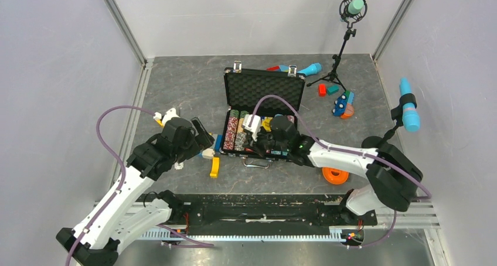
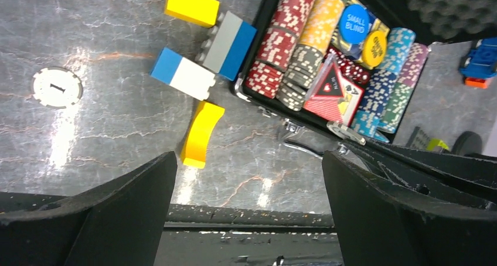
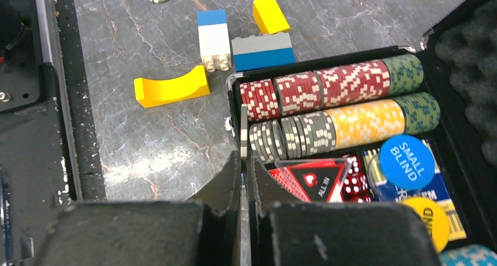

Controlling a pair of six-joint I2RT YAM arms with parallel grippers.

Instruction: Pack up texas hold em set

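The black briefcase point(image 1: 265, 72) lies open mid-table, foam lid point(image 1: 264, 93) raised at the back. Rows of red, grey, yellow and green chips point(image 3: 328, 84) fill it, beside a "SMALL BLIND" button point(image 3: 407, 162), an "ALL IN" triangle point(image 3: 313, 175) and red dice point(image 3: 353, 181). My right gripper point(image 3: 244, 160) is shut on a grey-white chip point(image 3: 244, 131), held edge-on at the near end of the grey chip row point(image 3: 293, 136). My left gripper point(image 2: 247, 166) is open and empty above the table, left of the case. A loose white chip point(image 2: 57, 87) lies on the table.
Toy blocks lie left of the case: a yellow arch point(image 2: 200, 134), a blue-white block point(image 2: 183, 74), a grey-blue block point(image 2: 230, 37) and a yellow block point(image 2: 191, 5). An orange ring point(image 1: 335, 175), a microphone stand point(image 1: 337, 67), a blue microphone point(image 1: 408, 111) and more blocks are at the right.
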